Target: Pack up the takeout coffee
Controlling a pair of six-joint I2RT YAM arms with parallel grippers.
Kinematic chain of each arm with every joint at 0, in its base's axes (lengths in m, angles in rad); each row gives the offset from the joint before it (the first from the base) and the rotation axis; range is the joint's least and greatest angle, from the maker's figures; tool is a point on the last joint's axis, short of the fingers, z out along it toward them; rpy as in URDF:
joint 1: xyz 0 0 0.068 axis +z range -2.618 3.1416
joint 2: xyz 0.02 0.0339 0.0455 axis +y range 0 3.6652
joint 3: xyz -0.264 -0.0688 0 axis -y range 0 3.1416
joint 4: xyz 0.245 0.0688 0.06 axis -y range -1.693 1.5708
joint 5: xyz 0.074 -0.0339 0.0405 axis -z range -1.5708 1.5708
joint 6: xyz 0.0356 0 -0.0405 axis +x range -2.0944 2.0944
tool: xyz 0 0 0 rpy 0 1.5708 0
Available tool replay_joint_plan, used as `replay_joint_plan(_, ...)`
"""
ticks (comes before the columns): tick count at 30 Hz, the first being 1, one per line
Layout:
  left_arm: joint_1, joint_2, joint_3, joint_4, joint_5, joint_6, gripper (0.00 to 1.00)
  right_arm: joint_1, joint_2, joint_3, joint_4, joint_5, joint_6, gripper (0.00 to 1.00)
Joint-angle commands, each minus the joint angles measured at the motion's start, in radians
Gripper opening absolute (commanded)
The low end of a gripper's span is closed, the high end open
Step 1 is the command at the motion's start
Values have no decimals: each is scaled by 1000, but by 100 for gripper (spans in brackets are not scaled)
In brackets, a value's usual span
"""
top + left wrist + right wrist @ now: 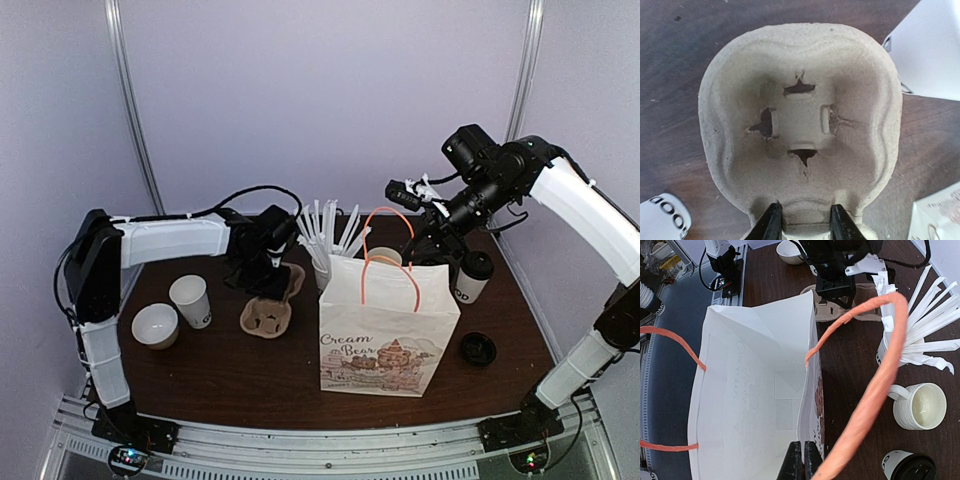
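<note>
One takeout coffee cup [472,277] with its black lid on stands right of the white paper bag [385,330]; its lid [907,467] shows in the right wrist view. A second white cup [190,300] stands open at the left, and a loose black lid [478,348] lies at the right. My left gripper [262,268] reaches down onto a brown pulp cup carrier [800,100], its fingers [771,222] pressed against both sides of the carrier's middle ridge. My right gripper [802,444] is shut on the bag's far rim [810,365], holding the bag open.
A cup full of white sticks [325,245] and a cream mug [920,406] stand behind the bag. A cream bowl [155,325] sits at the far left. The bag's orange handles [880,365] arch over its mouth.
</note>
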State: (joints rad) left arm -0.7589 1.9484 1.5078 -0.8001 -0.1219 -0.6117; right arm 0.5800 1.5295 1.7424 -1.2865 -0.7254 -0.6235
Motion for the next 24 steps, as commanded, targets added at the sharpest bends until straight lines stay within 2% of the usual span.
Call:
replay_joint_plan(1,4,-177,-18,-20,-25,21,31,-3,6,27,-7,3,9,0)
replay_joint_plan(13,-7,-503,-36,30,39,134,32,-2,-10,45,-45,-82,22,0)
replay_joint_plan(16,-10,-603,-51,147,155,287,32,-1,-10,41,-49,-106,21,0)
replay_joint_plan(18,-14,-657,-63,233,284,407,32,-1,-9,43,-50,-111,21,0)
replay_joint_plan(24,-30,-691,-2,405,595,523,32,3,-8,54,-59,-152,31,0)
